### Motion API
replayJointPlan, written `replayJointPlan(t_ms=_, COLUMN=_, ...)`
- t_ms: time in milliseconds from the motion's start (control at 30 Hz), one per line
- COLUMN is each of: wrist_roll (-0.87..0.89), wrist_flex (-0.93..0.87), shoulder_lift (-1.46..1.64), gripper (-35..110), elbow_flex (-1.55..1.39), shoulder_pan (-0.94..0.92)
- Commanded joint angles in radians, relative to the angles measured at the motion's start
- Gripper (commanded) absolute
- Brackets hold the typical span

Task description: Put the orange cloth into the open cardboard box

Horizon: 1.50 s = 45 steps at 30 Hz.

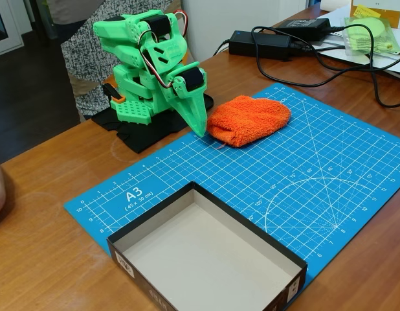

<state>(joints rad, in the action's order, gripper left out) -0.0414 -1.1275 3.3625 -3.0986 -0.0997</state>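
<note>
Fingers (199, 126) slant down at the blue cutting mat (329, 175), their tip just at the left edge of the orange cloth (250, 120), and from this fixed view they look pressed together into one green wedge, nothing between them. Above them the green arm (151, 65) sits folded tight over its black base plate (145, 133) beside the middle of the mat's far left edge. And the cloth itself lies bunched in a soft, fluffy mound on the mat's far side, right beside the arm; whether the tip of the fingers actually touches the pile I cannot tell from here. Down at the front, the open cardboard box (148, 256) sits with its near part hanging off the mat's front edge onto the wooden desk (44, 246), black walls outside, plain grey-beige inside, well apart from the cloth with a wide stretch of blue grid between them. Over in the back right corner of the desk, two black power bricks (261, 42) lie with their cables (342, 74) looping across the wood and past the mat's far corner, and next to them a pale yellow-green item in a clear bag (371, 32) rests on some white paper. Behind the arm stands a person in a patterned garment (83, 52).
</note>
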Motion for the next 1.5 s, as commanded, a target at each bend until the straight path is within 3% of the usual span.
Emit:
replayJointPlan(t_ms=0, wrist_roll=-0.017, wrist_flex=-0.008, shoulder_lift=0.015, gripper=4, elbow_flex=0.028, shoulder_pan=0.003)
replayJointPlan(t_ms=367, wrist_roll=-0.018, wrist_flex=-0.008, shoulder_lift=0.015, gripper=5, elbow_flex=0.028, shoulder_pan=0.003)
replayJointPlan(t_ms=800, wrist_roll=-0.044, wrist_flex=-0.006, shoulder_lift=0.014, gripper=39, elbow_flex=0.029, shoulder_pan=0.204)
replayJointPlan(t_ms=1133, wrist_roll=-0.072, wrist_flex=-0.014, shoulder_lift=-0.012, gripper=49, elbow_flex=0.037, shoulder_pan=0.357)
replayJointPlan(t_ms=1233, wrist_roll=-0.084, wrist_flex=0.071, shoulder_lift=-0.193, gripper=50, elbow_flex=0.066, shoulder_pan=0.337)
replayJointPlan(t_ms=1467, wrist_roll=-0.086, wrist_flex=0.342, shoulder_lift=-0.953, gripper=49, elbow_flex=0.279, shoulder_pan=0.341)
